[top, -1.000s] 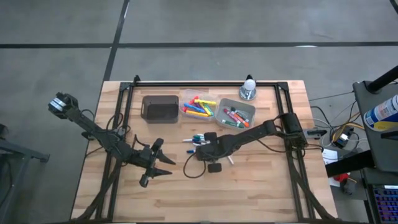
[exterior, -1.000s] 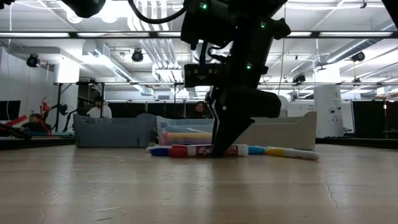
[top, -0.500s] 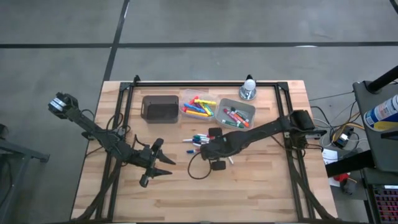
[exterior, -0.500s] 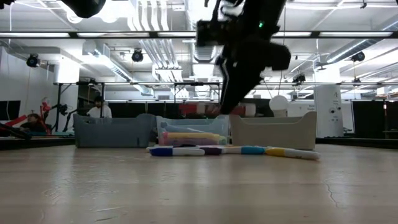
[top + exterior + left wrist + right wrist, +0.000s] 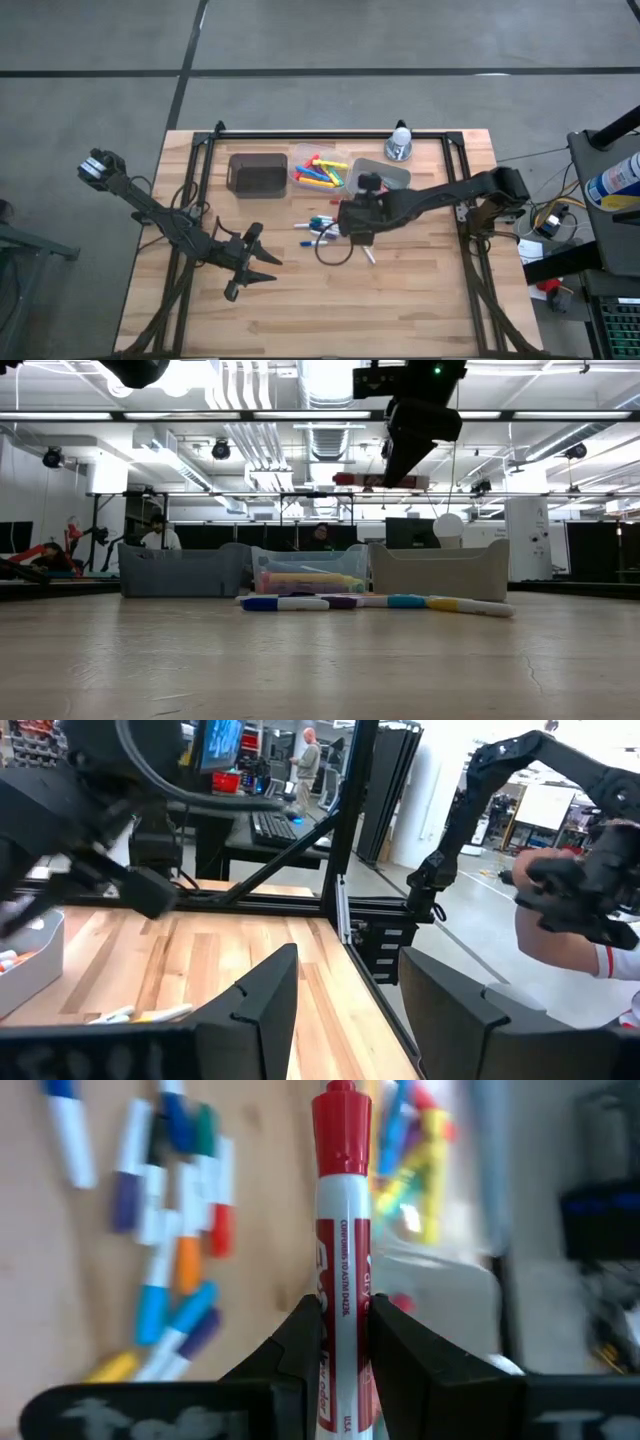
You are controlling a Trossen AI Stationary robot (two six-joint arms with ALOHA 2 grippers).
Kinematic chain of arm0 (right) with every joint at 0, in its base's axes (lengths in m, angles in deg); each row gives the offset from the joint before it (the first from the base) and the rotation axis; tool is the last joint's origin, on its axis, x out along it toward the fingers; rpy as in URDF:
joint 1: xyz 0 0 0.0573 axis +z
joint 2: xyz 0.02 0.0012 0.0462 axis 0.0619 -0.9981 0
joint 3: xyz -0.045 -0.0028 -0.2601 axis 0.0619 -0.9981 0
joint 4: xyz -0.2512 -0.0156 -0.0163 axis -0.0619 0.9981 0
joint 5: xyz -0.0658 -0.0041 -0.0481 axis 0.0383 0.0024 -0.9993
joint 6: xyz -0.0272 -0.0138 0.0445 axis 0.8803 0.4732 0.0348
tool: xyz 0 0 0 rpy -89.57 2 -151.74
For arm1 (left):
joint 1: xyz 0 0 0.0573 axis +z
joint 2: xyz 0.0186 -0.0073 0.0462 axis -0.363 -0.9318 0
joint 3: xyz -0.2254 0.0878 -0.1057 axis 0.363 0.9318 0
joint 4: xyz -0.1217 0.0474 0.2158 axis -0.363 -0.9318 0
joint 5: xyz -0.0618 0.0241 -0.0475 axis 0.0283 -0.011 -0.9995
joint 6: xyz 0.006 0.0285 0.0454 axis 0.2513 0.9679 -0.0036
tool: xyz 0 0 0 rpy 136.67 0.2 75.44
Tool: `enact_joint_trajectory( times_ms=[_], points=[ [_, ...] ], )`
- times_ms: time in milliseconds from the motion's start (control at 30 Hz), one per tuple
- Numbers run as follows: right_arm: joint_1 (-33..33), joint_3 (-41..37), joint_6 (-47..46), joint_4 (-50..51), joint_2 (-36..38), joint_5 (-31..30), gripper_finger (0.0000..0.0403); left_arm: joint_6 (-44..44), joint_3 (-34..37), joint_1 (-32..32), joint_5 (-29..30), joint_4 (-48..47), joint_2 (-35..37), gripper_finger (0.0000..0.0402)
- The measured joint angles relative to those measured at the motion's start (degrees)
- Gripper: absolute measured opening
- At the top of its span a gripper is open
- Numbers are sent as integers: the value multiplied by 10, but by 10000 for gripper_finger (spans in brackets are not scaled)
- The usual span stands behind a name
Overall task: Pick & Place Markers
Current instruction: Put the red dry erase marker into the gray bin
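Several loose markers (image 5: pixel 318 226) beside bins (image 5: pixel 378 180); right end effector (image 5: pixel 340 1342) clamps red-capped marker (image 5: pixel 341 1230); left end effector (image 5: pixel 262 268) apart.

Red cap + white body w/ red label on the marker (image 5: pixel 341 1230) betw. black fingers (image 5: pixel 290 1350). Loose markers (image 5: pixel 170 1230) on light wood table (image 5: pixel 400 300): white bodies, blue/purple/green/red/orange caps. Dark grey bin (image 5: pixel 257 174); clear bin (image 5: pixel 318 172) w/ yellow, pink, orange, blue ones.
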Motion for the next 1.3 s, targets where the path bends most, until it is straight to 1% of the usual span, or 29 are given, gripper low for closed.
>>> enact_joint_trajectory(
  times_ms=[67, 333, 500, 600, 800, 933, 1167, 1300],
  points=[
    [-7, -2, -9, 20, 10, -17, 63, 0, 0, 0, 0, 0, 0, 170],
    [-61, -8, -11, 42, 42, -17, 63, 0, 0, 0, 0, 0, 0, 170],
    [-107, -21, -6, 42, 47, -11, 63, 0, 0, 0, 0, 1, 0, 170],
    [-137, -36, -6, 41, 47, 15, 63, 0, 0, 0, 0, 0, 0, 170],
    [-190, -91, 7, 2, 47, 62, 63, 0, 0, 0, 0, 0, 0, 170],
    [-215, -135, 22, -48, 47, 85, 63, 0, 0, 0, 0, 0, 0, 170],
    [-247, -197, 40, -130, 47, 126, 64, 0, 0, 0, 0, 0, 0, 170],
    [-258, -219, 41, -152, 47, 144, 64, 0, 0, 0, 0, 0, 0, 170]
  ],
)
